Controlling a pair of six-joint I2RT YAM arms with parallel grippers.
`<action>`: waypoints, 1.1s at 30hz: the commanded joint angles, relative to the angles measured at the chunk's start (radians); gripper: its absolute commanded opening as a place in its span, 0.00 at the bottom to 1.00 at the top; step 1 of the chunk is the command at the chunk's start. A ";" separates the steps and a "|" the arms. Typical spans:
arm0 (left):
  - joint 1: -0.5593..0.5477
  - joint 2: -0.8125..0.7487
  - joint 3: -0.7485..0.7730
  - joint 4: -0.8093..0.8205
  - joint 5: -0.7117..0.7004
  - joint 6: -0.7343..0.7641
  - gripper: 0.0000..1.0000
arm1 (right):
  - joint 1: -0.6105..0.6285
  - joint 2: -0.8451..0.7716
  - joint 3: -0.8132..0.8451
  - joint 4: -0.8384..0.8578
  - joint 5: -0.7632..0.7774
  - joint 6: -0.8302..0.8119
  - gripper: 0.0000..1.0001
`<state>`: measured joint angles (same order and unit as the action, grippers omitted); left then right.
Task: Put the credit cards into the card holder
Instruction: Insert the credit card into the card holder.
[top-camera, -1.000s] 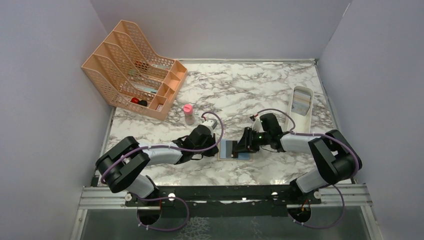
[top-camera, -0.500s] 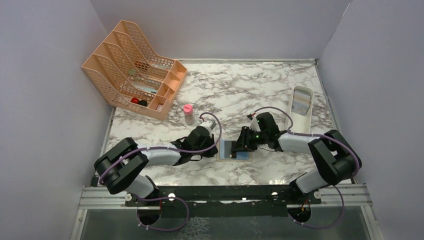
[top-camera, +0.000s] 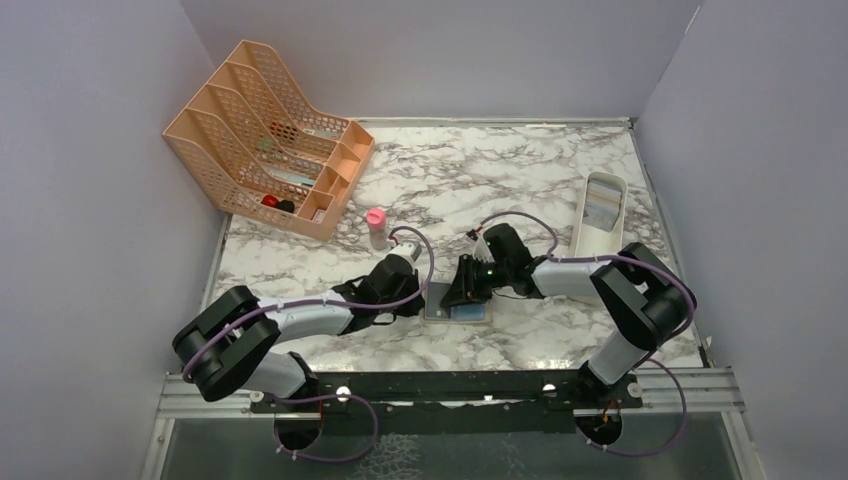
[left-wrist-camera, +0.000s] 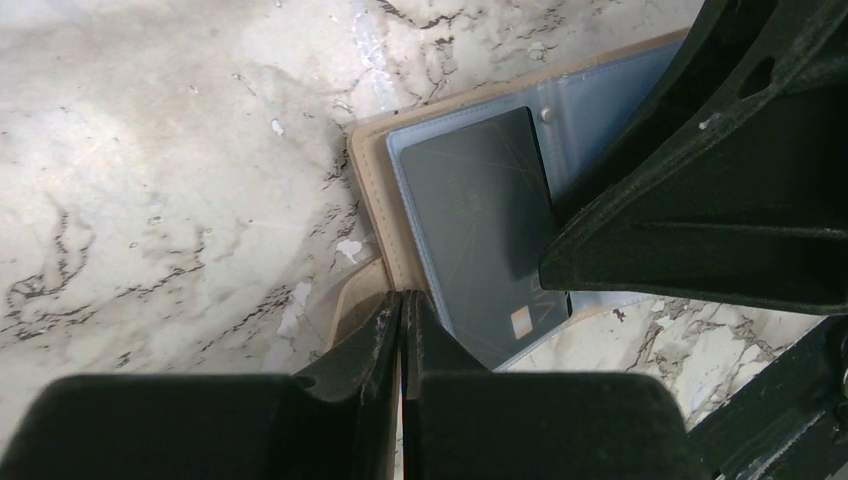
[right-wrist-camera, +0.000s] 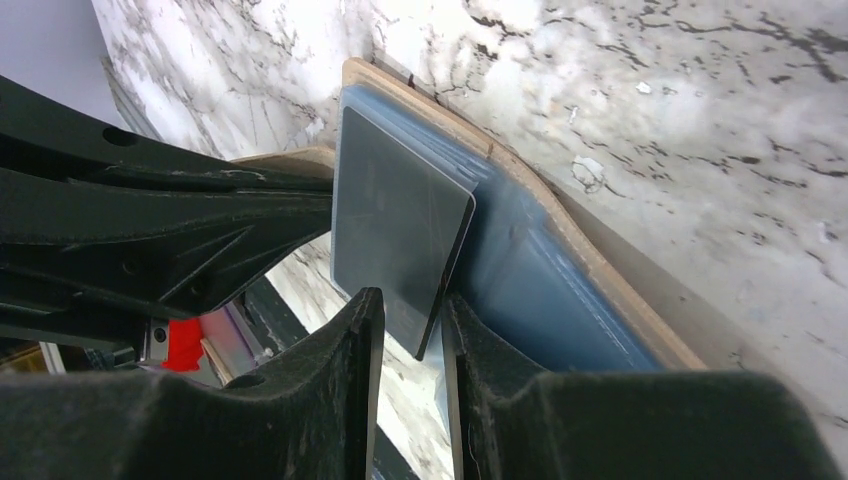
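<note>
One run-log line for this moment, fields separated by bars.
card holder: open | left gripper: shut on it | right gripper: around grey card edge, grip unclear

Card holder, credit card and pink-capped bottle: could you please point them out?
card holder (left-wrist-camera: 378, 185), left wrist view, its tan border.
credit card (right-wrist-camera: 395, 225), right wrist view, middle of its grey face.
pink-capped bottle (top-camera: 376, 217), top external view, its pink cap.

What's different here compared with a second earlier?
Both arms slid left in the top view, taking the card holder a little left with them. The left tool is shut on its tan edge; the grey card has a corner between the fingers of the right tool. No new grasp or release shows. The peach rack, pink-capped bottle and white tray stayed put.
</note>
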<state>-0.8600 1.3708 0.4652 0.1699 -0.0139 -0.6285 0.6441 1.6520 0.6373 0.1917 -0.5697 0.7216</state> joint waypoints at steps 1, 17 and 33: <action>-0.007 -0.010 -0.005 -0.067 -0.022 -0.020 0.07 | 0.049 0.044 0.026 0.019 0.042 0.017 0.33; -0.005 -0.146 0.022 -0.057 0.065 -0.046 0.12 | 0.049 -0.116 0.120 -0.322 0.272 -0.111 0.47; -0.006 -0.023 -0.004 -0.011 0.043 -0.027 0.12 | 0.047 -0.175 0.128 -0.452 0.463 -0.141 0.52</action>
<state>-0.8616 1.3437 0.4675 0.1314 0.0261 -0.6685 0.6884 1.4990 0.7444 -0.2020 -0.1928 0.6018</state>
